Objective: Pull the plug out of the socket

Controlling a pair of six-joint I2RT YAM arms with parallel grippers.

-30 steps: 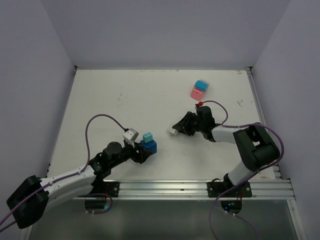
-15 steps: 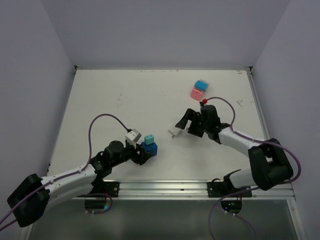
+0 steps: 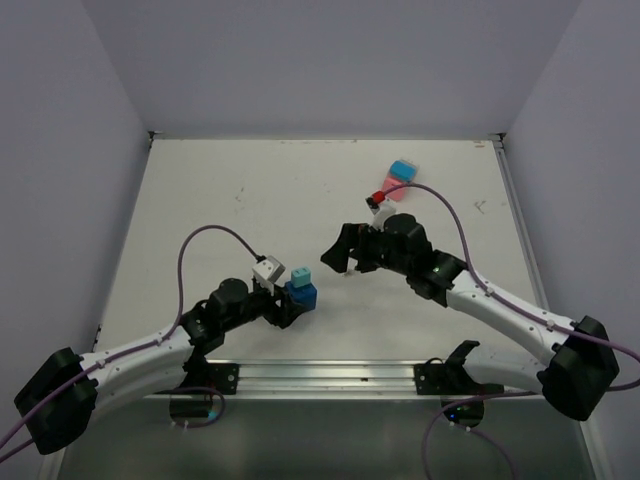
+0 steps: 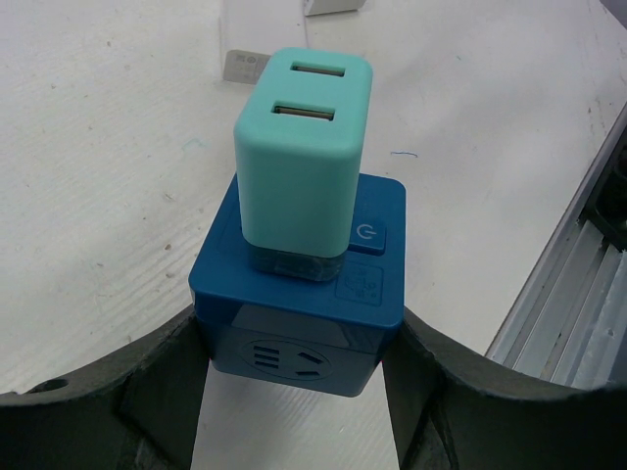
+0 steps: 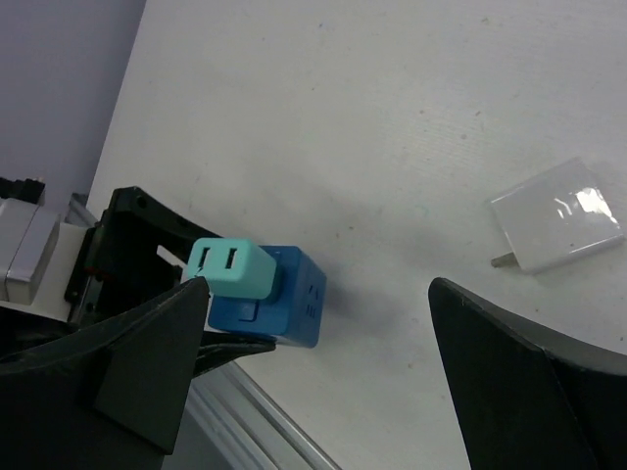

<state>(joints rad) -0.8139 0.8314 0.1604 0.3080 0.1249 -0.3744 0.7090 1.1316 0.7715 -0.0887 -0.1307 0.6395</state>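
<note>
The left gripper (image 3: 290,300) sits near the front edge of the table (image 3: 250,190), left of centre, and it is clamped on the socket (image 3: 300,294). In the left wrist view its two dark fingers (image 4: 147,392) press against opposite sides of the blue cube. The plug (image 3: 297,274), a teal block, stands upright in the top face of the socket, fully seated. Its two slots face up, and a power-symbol button on the socket shows just beside its base.

The right gripper (image 3: 340,250) hangs just to the right of and beyond the socket, near the middle of the table. Its jaws are spread wide with nothing between them. From the right wrist view the plug and socket lie between the spread fingers (image 5: 127,362), lower down and apart from them. A white charger (image 5: 556,228) lies flat on the table to the right, prongs pointing left, touched by neither arm.

At the back, just right of centre, a light-blue block (image 3: 403,170) sits against a pink one. It may be another plug and socket, but it is too small to be sure.
</note>
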